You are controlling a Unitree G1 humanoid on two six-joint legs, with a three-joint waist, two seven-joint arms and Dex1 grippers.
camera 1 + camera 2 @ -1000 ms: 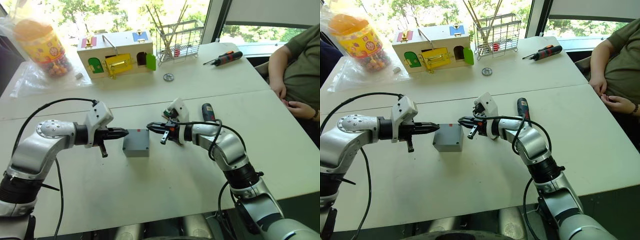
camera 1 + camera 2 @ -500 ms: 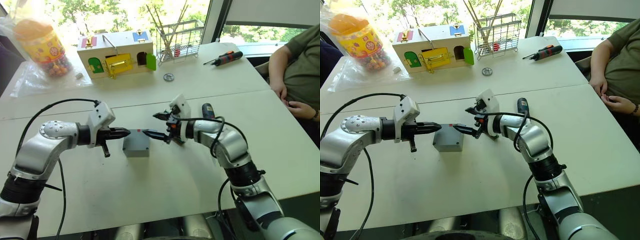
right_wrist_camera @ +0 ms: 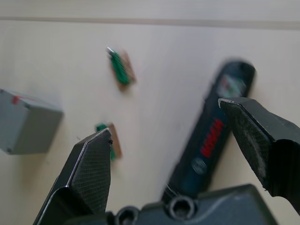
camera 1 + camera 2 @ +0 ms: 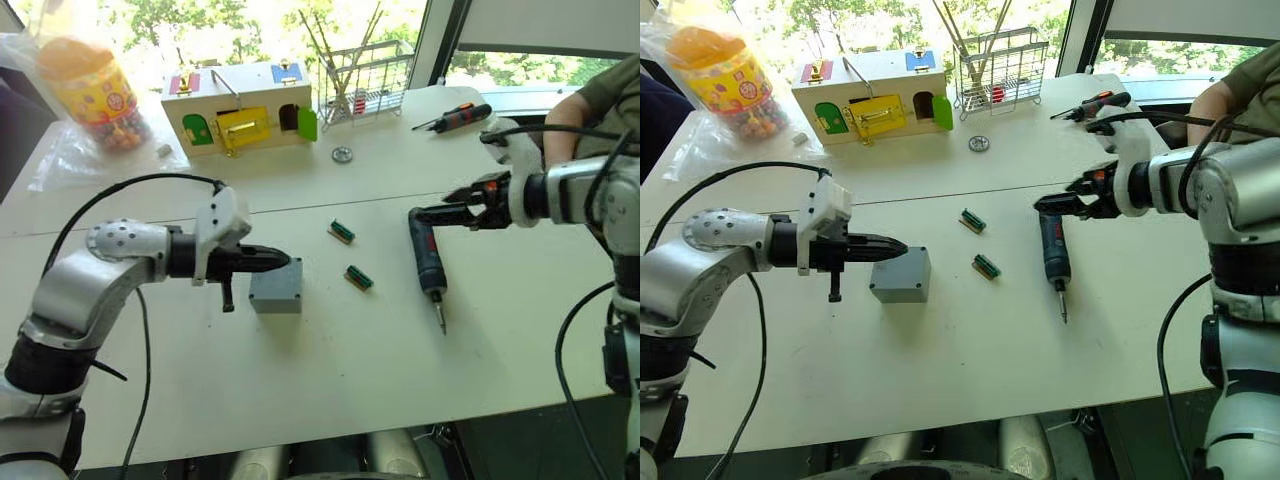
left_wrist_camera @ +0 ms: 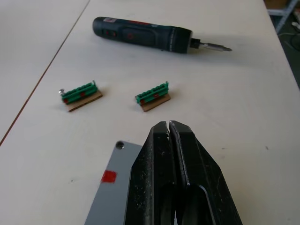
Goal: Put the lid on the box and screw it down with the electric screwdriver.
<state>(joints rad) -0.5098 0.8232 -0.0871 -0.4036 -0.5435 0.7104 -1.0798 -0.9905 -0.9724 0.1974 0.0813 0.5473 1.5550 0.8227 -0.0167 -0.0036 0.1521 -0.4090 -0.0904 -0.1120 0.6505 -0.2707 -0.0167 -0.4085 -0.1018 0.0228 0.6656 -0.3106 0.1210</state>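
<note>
1. Left gripper [image 4: 282,259]: fingers pressed together, nothing held, tips resting over the box [image 4: 276,287] near the worktop's [image 4: 330,380] middle.
2. Right gripper [image 4: 1048,204]: fingers spread wide, empty, hovering at the rear end of the electric screwdriver [image 4: 427,264].
3. Screwdriver lies flat toward the right edge; two green connectors [image 4: 342,231] lie between it and the box.

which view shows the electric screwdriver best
The left wrist view: the electric screwdriver lies whole on the table, metal bit plain. Both eye views show it whole but smaller, near the right gripper. The right wrist view shows only its blurred body.
</note>
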